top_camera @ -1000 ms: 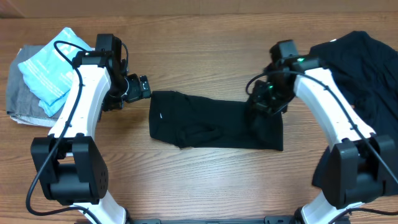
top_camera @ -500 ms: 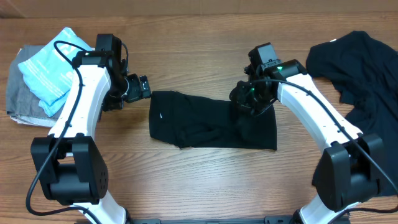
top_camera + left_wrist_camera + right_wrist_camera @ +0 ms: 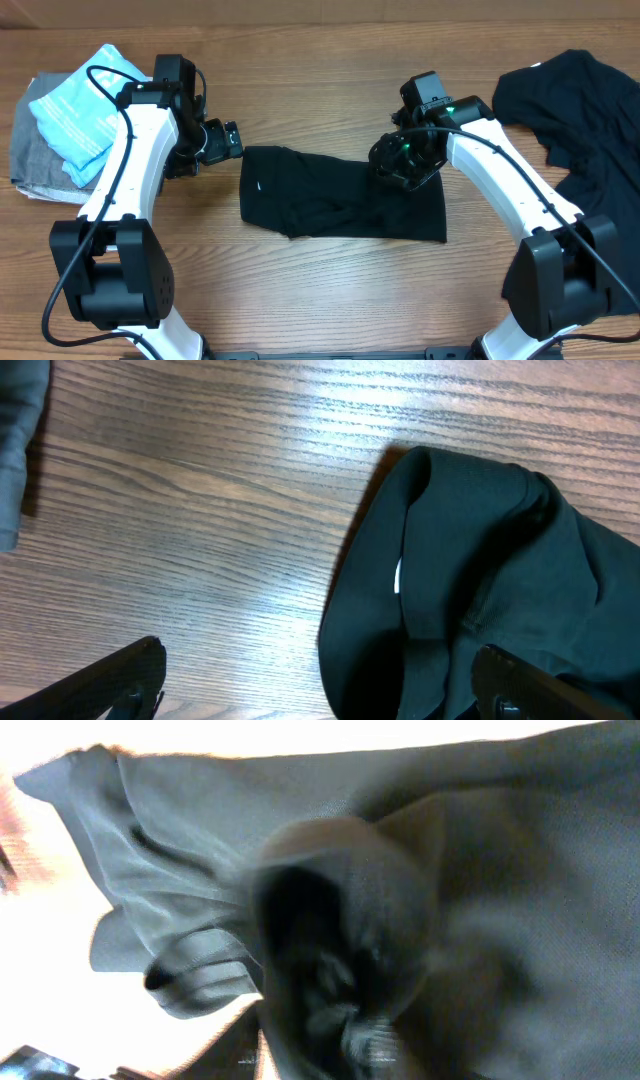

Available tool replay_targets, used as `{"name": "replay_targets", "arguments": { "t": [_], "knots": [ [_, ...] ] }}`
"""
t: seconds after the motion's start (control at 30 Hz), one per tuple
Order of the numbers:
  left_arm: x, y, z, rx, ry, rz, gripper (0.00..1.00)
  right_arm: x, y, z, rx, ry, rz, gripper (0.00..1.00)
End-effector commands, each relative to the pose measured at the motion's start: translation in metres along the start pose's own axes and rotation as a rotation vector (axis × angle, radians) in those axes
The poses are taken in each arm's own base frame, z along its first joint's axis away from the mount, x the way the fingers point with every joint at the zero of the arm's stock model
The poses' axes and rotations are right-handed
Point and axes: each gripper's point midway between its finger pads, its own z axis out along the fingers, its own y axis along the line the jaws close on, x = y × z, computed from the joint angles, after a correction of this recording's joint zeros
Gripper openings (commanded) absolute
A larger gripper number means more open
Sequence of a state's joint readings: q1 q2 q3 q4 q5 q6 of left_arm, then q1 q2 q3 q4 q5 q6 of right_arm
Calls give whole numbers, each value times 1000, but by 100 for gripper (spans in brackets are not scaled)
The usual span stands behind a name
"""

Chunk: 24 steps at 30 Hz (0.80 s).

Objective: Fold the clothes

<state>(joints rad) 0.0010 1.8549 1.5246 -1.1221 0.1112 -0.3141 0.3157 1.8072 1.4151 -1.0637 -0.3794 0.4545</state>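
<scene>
A folded black shirt (image 3: 340, 195) lies flat on the wooden table (image 3: 320, 290), a long band with a small white mark (image 3: 260, 185) near its left end. The right gripper (image 3: 395, 165) is above the shirt's upper edge, towards its right end. From overhead it is dark against dark cloth, and I cannot tell whether its jaws are spread or pinching. The right wrist view gives no more: the shirt (image 3: 500, 870) fills it in blurred grey folds with a bunched hump close to the lens.

The left gripper (image 3: 225, 140) hovers just off the shirt's upper left corner. Only the left wrist view shows its jaws plainly, spread wide with nothing between them (image 3: 320, 660), above bare wood beside the shirt's rounded folded end (image 3: 500, 580). That view also catches the white mark (image 3: 398, 575) in a crease.

Well right of the shirt, a second black garment (image 3: 590, 110) lies loose and rumpled at the table's edge. Well left of the shirt, past the left arm, a grey garment (image 3: 35, 160) lies folded with a light blue packet (image 3: 80, 105) on top of it.
</scene>
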Motion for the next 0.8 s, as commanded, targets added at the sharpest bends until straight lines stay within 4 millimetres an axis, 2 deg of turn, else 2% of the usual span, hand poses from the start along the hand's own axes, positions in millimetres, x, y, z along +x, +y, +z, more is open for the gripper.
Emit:
{"name": "replay_targets", "arguments": {
  "t": [0.0,0.03,0.07,0.1,0.17,0.23,0.3,0.43,0.5,0.57,0.77],
  "knots": [
    [-1,3,-9,-3,-27,0,100,3,14,-6,-61,-1,-26,68],
    [-1,3,-9,-4,-27,0,100,5,22,-7,-107,11,-50,75],
    [-1,3,-9,-4,-27,0,100,8,32,-9,-165,27,-108,77],
    [-1,3,-9,-3,-27,0,100,11,42,-11,-223,42,-176,77],
    [-1,3,-9,-4,-27,0,100,12,43,-14,-252,48,-205,77],
    [-1,3,-9,-4,-27,0,100,9,34,-17,-241,48,-175,71],
    [-1,3,-9,-4,-27,0,100,6,22,-19,-214,49,-141,60],
    [-1,3,-9,-3,-27,0,100,2,-20,-19,-27,34,-31,14],
    [-1,3,-9,-4,-27,0,100,2,-40,-19,78,19,18,4],
    [-1,3,-9,-3,-27,0,100,1,-53,-21,151,5,39,4],
    [-1,3,-9,-4,-27,0,100,9,-49,-16,190,12,34,4]
  ]
}}
